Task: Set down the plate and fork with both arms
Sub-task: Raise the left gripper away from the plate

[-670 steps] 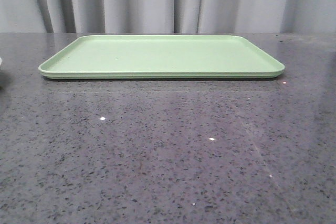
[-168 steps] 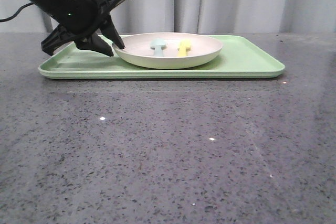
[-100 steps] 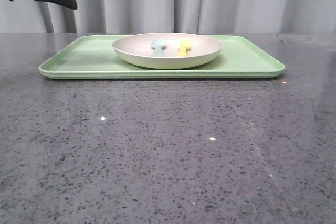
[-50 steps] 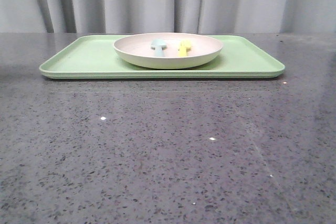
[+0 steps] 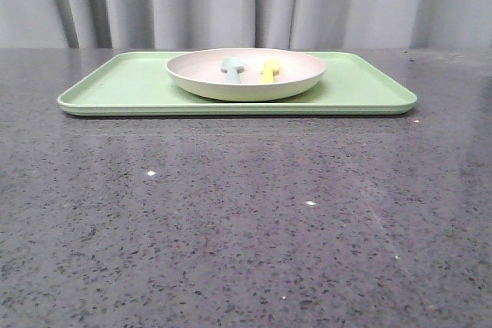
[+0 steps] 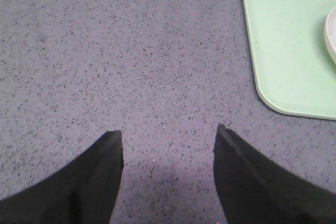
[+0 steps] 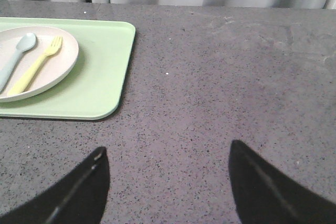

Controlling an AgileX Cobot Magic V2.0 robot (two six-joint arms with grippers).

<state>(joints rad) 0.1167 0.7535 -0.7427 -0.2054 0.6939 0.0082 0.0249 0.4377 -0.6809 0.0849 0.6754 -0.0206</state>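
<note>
Looks essentially done. Plate (image 5: 246,74) sitting on the light-green tray (image 5: 361,90), a bit right of tray centre in the front view. Fork (image 5: 267,69) lying inside the plate, tines toward the far side, just beside the light-blue spoon (image 5: 231,68), roughly parallel, not clearly touching. Nothing visibly left to place; at most arm retreat to rest.

Left claw (image 6: 168,140) spread wide, gripping nothing, hovering over bare table (image 6: 131,51) off the tray corner, well apart from the plate. Right claw (image 7: 168,156) likewise spread and empty, over table past the tray's other end.

Versus the earlier front frames: tray bare at the earliest one, now carrying plate with both utensils. Left arm right at the plate's rim shortly after, then lifted up and off to the left, now gone from the front view altogether. Plate, fork, spoon unchanged in position since the release.
</note>
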